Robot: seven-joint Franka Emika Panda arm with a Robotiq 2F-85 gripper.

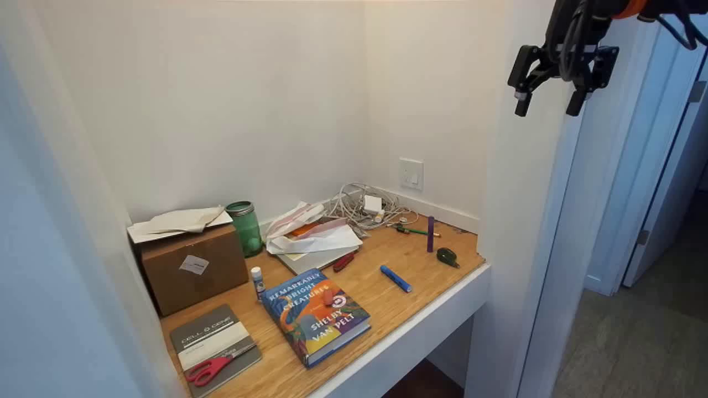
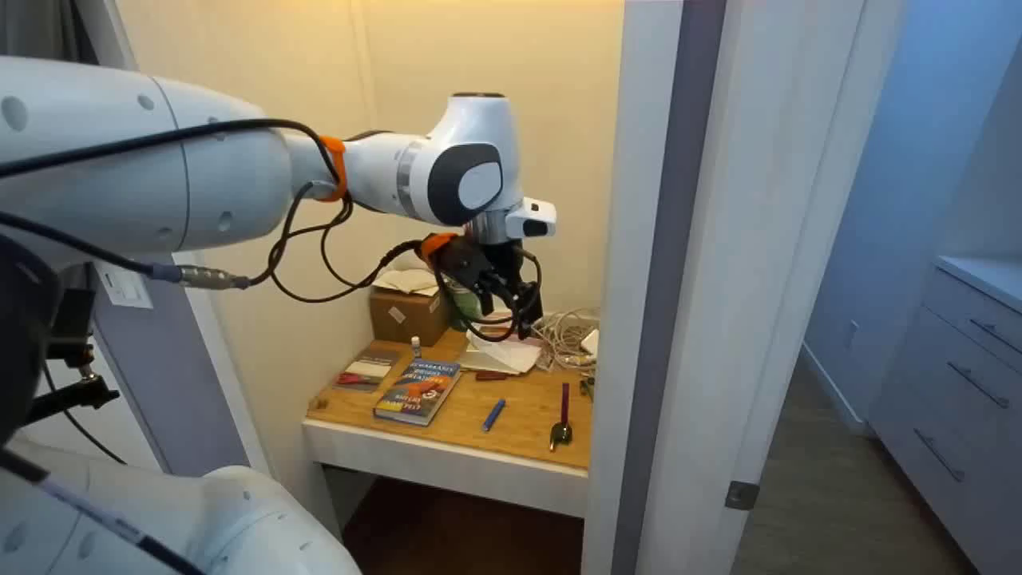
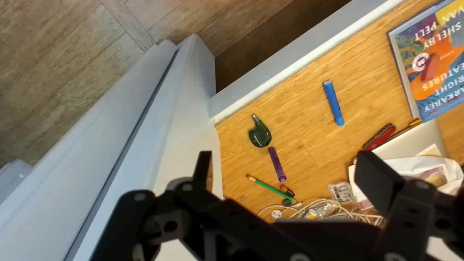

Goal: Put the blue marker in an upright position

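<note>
The blue marker (image 1: 396,278) lies on its side on the wooden desk, near the front edge. It also lies flat in an exterior view (image 2: 493,415) and in the wrist view (image 3: 334,103), between the book and the green tape dispenser. My gripper (image 1: 548,108) is open and empty, high above the desk and well apart from the marker. It also shows in an exterior view (image 2: 507,315), partly behind cables. In the wrist view its fingers (image 3: 285,159) are wide apart with nothing between them.
A purple marker (image 1: 430,234) stands upright beside the green tape dispenser (image 1: 447,257). A blue-covered book (image 1: 316,315), a red pocketknife (image 1: 344,261), a green pencil (image 1: 416,231), papers and white cables (image 1: 354,202) lie around. A box (image 1: 193,265) and green jar (image 1: 245,226) stand behind. Walls enclose the desk.
</note>
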